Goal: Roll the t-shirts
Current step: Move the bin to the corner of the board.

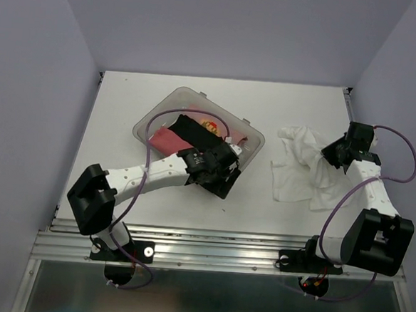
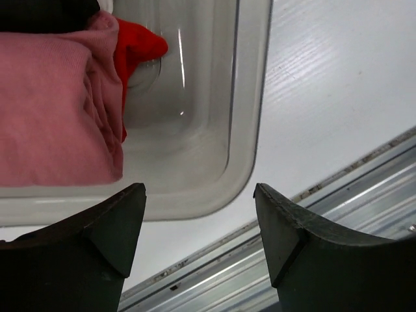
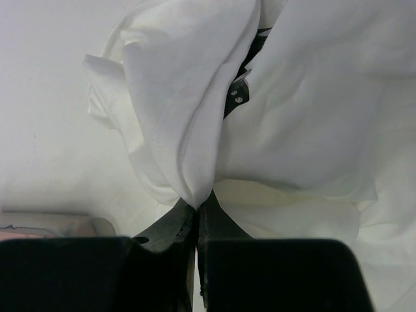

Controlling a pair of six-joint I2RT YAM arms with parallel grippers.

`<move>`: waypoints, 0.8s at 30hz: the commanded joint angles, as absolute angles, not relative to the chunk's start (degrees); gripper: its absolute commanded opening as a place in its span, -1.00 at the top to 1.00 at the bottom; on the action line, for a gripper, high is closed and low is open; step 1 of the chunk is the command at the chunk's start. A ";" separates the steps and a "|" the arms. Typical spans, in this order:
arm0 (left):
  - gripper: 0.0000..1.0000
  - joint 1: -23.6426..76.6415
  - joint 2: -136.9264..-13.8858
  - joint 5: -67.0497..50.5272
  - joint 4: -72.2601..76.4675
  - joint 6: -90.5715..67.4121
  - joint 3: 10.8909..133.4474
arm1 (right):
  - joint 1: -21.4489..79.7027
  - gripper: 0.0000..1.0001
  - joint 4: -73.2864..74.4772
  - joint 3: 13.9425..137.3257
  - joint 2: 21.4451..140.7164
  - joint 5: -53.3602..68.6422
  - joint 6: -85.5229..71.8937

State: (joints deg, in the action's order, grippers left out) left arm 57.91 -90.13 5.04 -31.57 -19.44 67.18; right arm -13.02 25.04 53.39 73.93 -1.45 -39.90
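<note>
A plain white t-shirt (image 1: 298,169) lies crumpled on the right of the table. My right gripper (image 1: 334,156) is at its right edge. In the right wrist view that gripper (image 3: 198,207) is shut on a raised fold of the white t-shirt (image 3: 305,110), whose small dark neck label (image 3: 237,97) shows above. More t-shirts sit in the clear tub (image 1: 251,134): a salmon-pink one (image 1: 165,137), a black one (image 1: 188,128) and a printed one (image 1: 211,125). My left gripper (image 1: 223,177) hovers at the tub's near right corner. It is open (image 2: 200,208) and holds nothing, with the pink t-shirt (image 2: 52,110) and a red fold (image 2: 138,45) beyond its fingers.
The tub's rounded corner (image 2: 221,175) lies just past the left fingers. The metal rail (image 1: 209,245) runs along the table's near edge. Purple walls close in the back and both sides. A corner of the tub (image 3: 52,224) shows low left in the right wrist view.
</note>
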 commanded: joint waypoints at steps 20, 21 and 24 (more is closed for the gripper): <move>-0.68 57.22 -126.47 16.78 -36.48 -31.11 130.08 | -12.92 0.97 23.20 51.77 69.70 4.04 -39.38; -0.67 57.22 -127.78 18.44 -36.47 -31.55 129.64 | -12.92 0.97 23.20 51.51 69.44 4.13 -39.29; -0.66 57.22 -128.93 22.74 -36.48 -33.39 126.85 | -12.92 0.97 23.20 50.98 69.35 4.66 -39.20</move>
State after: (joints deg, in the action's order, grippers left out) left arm 57.30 -131.50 14.72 -35.53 -30.20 125.82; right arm -13.02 25.08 51.46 71.09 3.05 -39.86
